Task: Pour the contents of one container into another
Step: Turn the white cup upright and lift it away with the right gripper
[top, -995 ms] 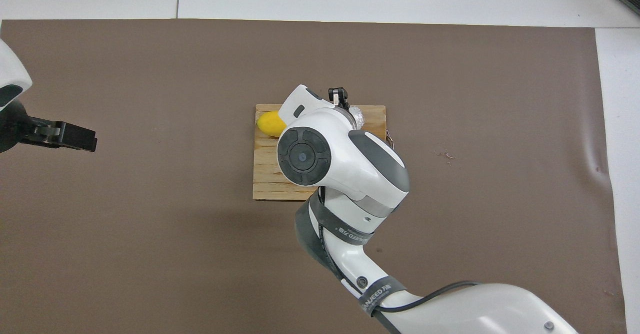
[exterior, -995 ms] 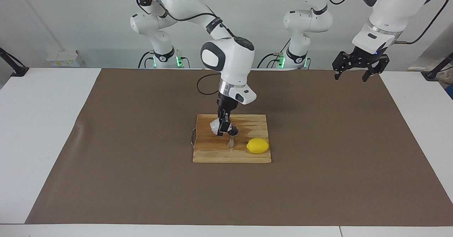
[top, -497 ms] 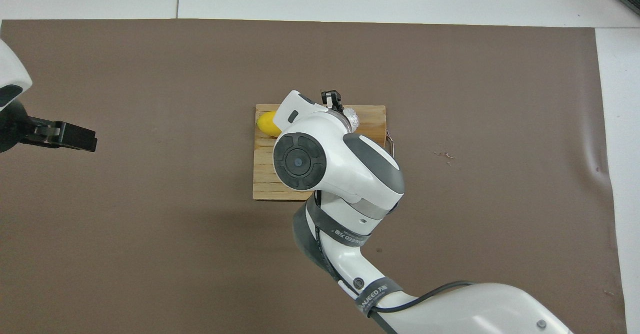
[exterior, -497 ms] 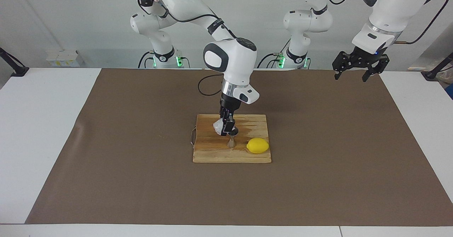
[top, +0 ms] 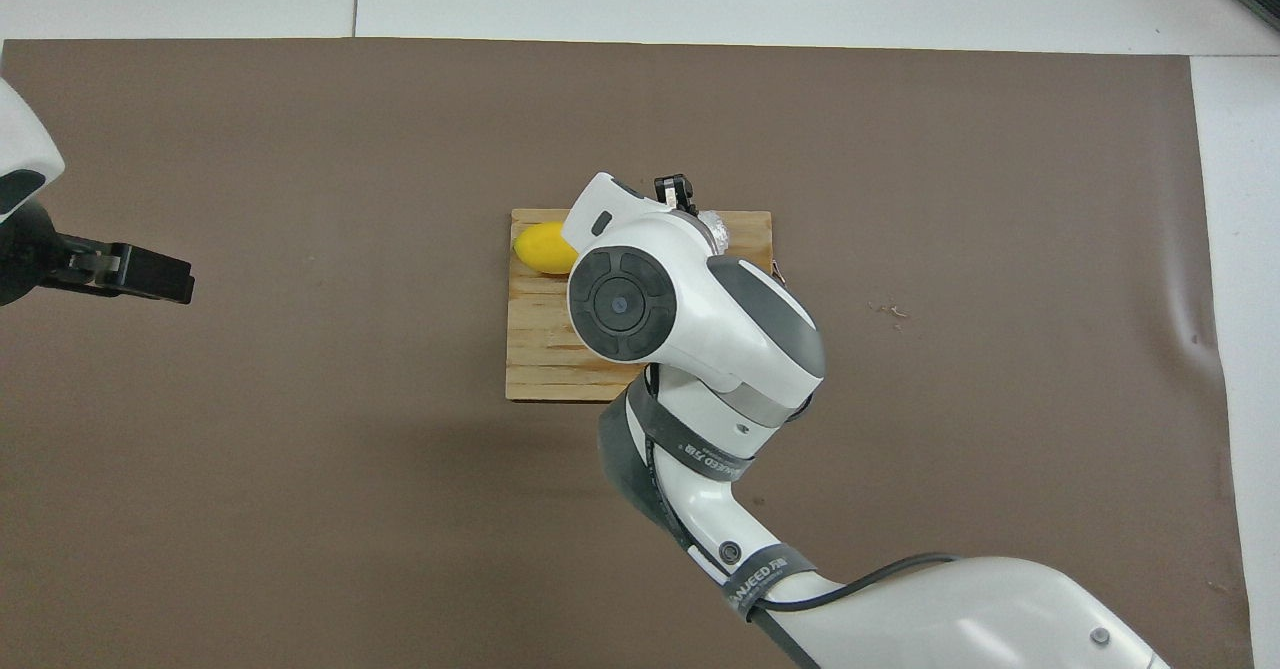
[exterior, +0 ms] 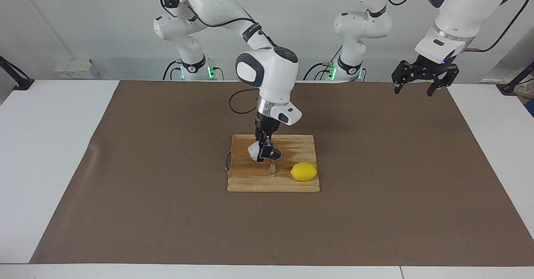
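On the wooden board stand the jigger and, beside it toward the left arm's end, a lemon — the cup is held over the board.

The pale rectangular wooden cutting board shows plank grain with a matt, partly darker-stained face. The small translucent whitish plastic cup looks faceted and faintly glossy. The small hourglass-shaped steel jigger gleams. The yellow lemon has a smooth, slightly shiny skin. The brown paper-like mat is matt and lightly creased on the smooth white counter.
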You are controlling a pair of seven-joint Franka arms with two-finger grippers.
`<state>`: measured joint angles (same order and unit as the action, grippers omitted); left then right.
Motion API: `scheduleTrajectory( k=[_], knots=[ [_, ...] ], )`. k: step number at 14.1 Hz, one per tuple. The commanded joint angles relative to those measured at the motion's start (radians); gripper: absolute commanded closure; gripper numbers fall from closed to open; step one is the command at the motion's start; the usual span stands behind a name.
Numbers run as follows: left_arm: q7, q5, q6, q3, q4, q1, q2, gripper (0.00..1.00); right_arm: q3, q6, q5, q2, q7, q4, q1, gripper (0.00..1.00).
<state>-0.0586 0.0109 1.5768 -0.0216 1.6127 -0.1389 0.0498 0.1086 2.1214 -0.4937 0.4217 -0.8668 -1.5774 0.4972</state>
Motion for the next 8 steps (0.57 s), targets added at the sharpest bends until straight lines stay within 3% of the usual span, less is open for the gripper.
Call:
scheduleTrajectory(
  k=[1, 5, 8],
  knots=[
    [-0.001, 0.012, -0.015, 0.000, -0.002, 0.001, 0.007, 0.00, 0.017, 0.003, 0.041, -0.015, -0.031, -0.007, -0.032, 0.89],
    [-0.001, 0.012, -0.015, 0.000, -0.002, 0.001, 0.007, 0.00, 0.019, 0.019, 0.235, -0.044, -0.157, -0.007, -0.095, 0.90],
    [-0.001, 0.012, -0.015, 0.000, -0.002, 0.001, 0.007, 0.00, 0.019, 0.019, 0.467, -0.060, -0.323, -0.007, -0.205, 0.90]
  ],
)
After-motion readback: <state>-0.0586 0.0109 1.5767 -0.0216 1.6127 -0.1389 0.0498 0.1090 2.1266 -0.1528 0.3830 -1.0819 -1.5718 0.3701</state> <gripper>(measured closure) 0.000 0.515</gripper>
